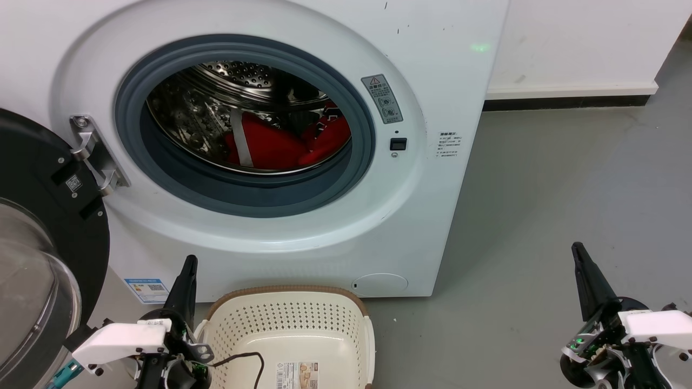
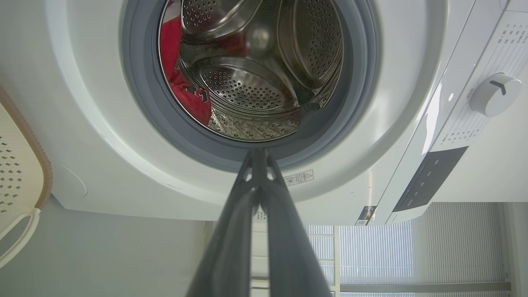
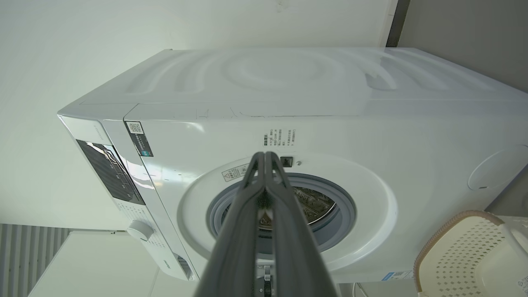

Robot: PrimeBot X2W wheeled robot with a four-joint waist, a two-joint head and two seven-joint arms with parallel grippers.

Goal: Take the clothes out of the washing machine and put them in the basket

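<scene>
Nothing has gone across yet. The left gripper and right gripper hang low in front of the washing machine, fingers pressed together, holding nothing. One basket sits at the machine's foot, without clothes. In its drum lie the clothes, seemingly two red pieces.
</scene>
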